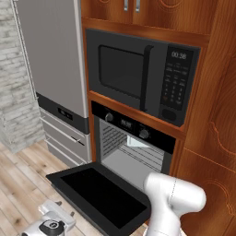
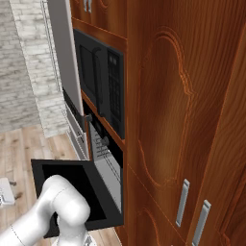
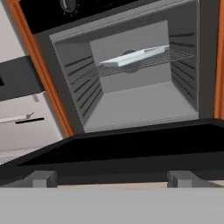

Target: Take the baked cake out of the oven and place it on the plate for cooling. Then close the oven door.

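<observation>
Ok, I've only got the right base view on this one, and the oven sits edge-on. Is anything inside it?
Observer: Yes. The hand view shows a pale flat tray lying on an upper wire rack inside the oven.
Operator: And the gripper?
Observer: The gripper is open and holds nothing. Its fingertips are spread wide, just outside the open oven door.
Operator: What's on the control panel?
Observer: In the left base view, two round knobs flank a small display.

Glossy white rounded arm (image 1: 174, 198), dark joint seams
</observation>
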You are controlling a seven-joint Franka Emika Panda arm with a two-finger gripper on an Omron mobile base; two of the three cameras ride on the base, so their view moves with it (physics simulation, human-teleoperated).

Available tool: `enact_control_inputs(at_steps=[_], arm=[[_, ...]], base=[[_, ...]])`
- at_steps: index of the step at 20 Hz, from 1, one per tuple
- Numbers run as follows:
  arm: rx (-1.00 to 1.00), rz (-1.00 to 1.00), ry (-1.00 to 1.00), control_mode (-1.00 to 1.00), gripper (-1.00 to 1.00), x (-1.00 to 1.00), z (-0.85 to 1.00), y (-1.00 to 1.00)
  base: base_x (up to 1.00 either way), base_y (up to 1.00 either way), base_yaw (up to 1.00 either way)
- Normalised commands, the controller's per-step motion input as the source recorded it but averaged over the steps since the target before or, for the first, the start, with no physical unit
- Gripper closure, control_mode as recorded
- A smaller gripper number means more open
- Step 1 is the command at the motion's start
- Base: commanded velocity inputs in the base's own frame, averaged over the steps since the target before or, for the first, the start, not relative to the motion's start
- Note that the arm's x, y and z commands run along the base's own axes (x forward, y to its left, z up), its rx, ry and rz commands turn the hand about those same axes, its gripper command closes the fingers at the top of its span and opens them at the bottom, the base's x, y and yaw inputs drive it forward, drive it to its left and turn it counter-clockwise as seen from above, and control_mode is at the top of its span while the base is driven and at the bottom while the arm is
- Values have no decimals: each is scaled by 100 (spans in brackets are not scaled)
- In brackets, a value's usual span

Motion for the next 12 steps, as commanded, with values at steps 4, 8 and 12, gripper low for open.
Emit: enact_control_inputs(at_steps=[4,8,12], arm=[[0,0,0,-100,-100,16,-43,0],[0,0,0,-100,-100,10,-49,4],[0,0,0,-100,-100,13,-49,11]], base=[[0,0,0],[0,0,0],[0,0,0]])
